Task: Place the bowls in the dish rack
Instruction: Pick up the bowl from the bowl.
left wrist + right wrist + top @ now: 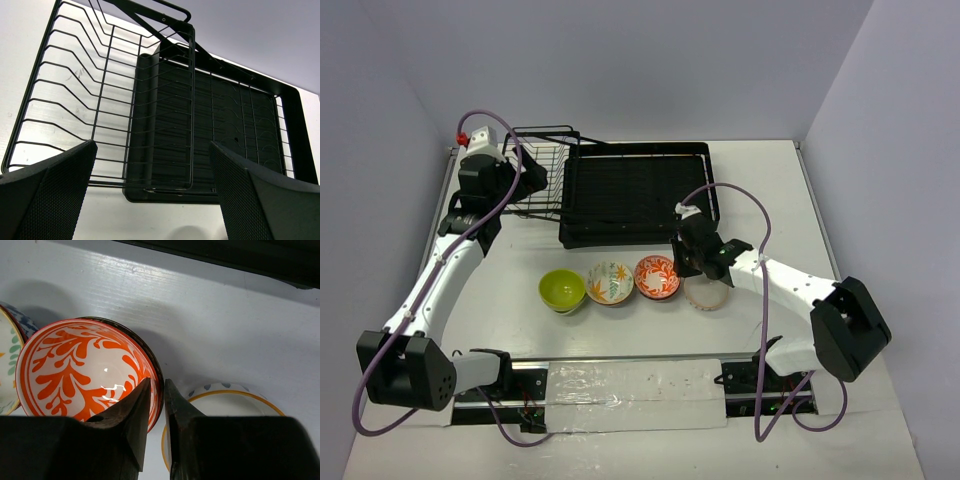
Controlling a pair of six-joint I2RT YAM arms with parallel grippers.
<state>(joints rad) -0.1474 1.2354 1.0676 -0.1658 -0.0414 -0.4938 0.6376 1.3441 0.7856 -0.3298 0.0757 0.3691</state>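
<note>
Four bowls stand in a row on the table in front of the dish rack (630, 195): lime green (562, 290), white with a leaf pattern (609, 282), red-orange patterned (657, 276) and cream-pink (707, 294). My right gripper (695, 262) is low between the last two. In the right wrist view it (157, 385) is partly open around the red-orange bowl's (75, 370) right rim, one finger inside and one outside; the cream bowl (235, 400) lies just to the right. My left gripper (525, 178) is open and empty above the rack's wire basket (75, 90).
The slatted black tray (225, 115) fills the far middle of the table, with the wire basket (542, 165) attached on its left. The rack's front edge (225, 255) runs just beyond the bowls. White walls close in the back and sides.
</note>
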